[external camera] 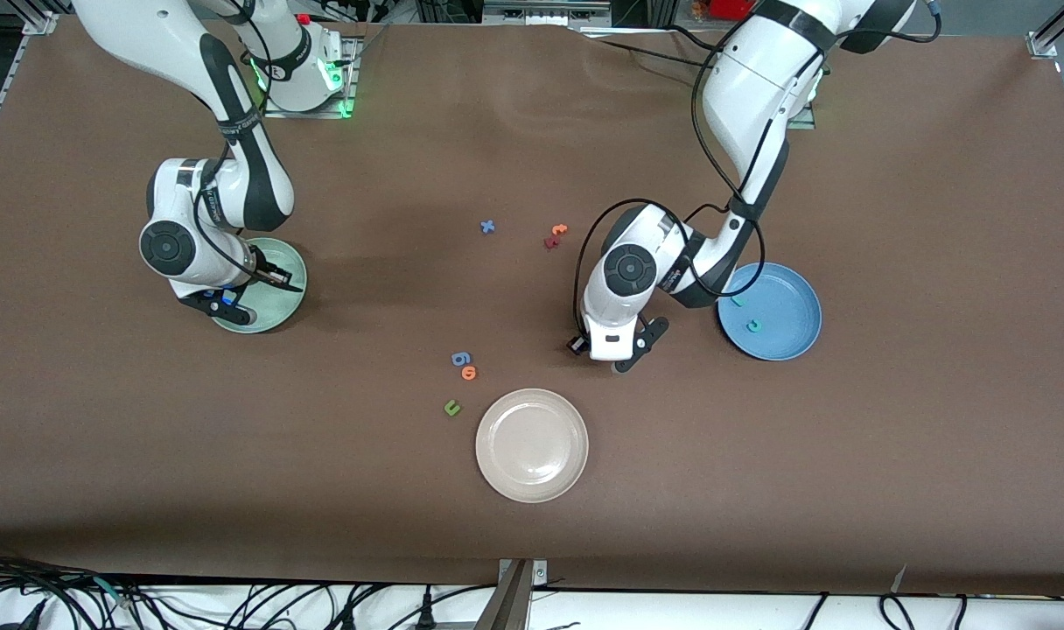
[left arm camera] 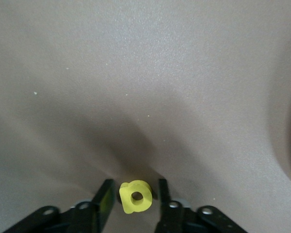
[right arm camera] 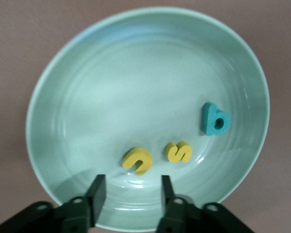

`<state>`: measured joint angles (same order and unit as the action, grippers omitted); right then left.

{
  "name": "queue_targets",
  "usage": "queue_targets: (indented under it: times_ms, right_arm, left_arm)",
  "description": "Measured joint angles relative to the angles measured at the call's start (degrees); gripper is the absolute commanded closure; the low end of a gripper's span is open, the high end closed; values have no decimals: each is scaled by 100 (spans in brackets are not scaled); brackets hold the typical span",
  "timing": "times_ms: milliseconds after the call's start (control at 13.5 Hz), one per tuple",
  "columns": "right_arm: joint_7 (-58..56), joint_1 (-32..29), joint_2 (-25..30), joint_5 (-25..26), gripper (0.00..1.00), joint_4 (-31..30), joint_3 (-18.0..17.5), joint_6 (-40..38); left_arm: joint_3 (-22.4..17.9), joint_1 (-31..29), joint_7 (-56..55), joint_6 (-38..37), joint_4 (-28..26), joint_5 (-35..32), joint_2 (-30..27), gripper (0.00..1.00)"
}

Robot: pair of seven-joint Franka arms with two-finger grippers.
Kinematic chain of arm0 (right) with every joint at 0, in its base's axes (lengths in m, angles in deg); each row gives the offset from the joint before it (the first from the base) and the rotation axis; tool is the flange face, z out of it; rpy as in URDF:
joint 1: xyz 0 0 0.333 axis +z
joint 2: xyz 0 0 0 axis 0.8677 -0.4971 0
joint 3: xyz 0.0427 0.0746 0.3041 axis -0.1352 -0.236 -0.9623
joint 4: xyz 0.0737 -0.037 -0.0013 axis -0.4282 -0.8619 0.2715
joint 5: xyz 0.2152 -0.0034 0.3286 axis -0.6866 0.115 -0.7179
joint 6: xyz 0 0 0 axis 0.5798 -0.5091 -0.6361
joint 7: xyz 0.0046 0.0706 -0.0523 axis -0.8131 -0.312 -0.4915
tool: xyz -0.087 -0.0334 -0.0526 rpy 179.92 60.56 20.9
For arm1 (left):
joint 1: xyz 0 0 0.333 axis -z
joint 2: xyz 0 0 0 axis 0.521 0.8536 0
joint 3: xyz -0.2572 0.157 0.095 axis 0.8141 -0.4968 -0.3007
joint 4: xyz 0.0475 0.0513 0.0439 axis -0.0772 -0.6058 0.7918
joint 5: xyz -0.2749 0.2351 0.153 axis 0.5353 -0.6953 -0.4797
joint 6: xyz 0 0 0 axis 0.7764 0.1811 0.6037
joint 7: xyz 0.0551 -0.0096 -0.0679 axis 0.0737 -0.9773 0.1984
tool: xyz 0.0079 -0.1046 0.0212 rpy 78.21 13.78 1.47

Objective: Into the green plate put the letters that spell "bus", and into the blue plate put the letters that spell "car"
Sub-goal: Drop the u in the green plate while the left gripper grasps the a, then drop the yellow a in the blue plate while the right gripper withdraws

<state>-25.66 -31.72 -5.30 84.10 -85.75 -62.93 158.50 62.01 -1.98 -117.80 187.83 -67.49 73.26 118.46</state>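
Yellow a (left arm camera: pixel 135 196) is bracketed on the table by the left claw (left arm camera: pixel 134 200), jaws parted, beside the blue plate (external camera: pixel 799 289); squeezing squarely before lifting is advised; right claw (right arm camera: pixel 131 195), open and empty, hangs over the green plate (right arm camera: pixel 136 73).

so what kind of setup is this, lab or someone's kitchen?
Most likely a robotics lab bench, not a kitchen: two arms bolted at the edge of a brown-covered table, loose cables along its front, and foam letters with plastic plates such as the beige plate as props.
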Motion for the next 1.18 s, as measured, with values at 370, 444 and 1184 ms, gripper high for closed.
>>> queue_targets:
  times_ms: [370,444,1184]
  right_arm:
    - [-57,0,339,-4,1,1166,135,-1560]
    - [-118,-1,382,-5,1,1502,191,-1976]
    - [-1301,-17,447,-7,0,4646,652,-5313]
  left_arm:
    - [-1,0,-8,-25,0,-2,-13,76]
    - [-1,0,-8,-25,0,-2,-13,77]
    - [-132,-421,1714,-3013,843,-21,-57,83]
